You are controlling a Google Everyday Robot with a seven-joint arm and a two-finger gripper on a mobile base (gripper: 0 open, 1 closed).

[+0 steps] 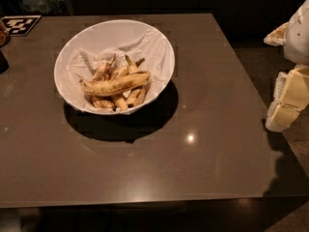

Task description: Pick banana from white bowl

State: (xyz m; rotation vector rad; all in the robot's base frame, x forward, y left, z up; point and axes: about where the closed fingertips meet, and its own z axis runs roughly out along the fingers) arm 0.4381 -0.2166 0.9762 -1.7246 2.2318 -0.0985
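The banana [116,84] is the longest one, yellow with brown speckles, lying crosswise on top of several smaller, browner bananas [118,100]. They sit in the white bowl [63,62], which is lined with crumpled white paper and stands at the back left of the table. My gripper [288,100] is at the far right edge of the view, off the table's right side and well apart from the bowl. It holds nothing that I can see.
The bowl stands on a dark brown glossy table [203,144]. A black-and-white marker card [19,24] lies at the back left corner. A dark object [2,62] pokes in at the left edge. Floor shows to the right of the table.
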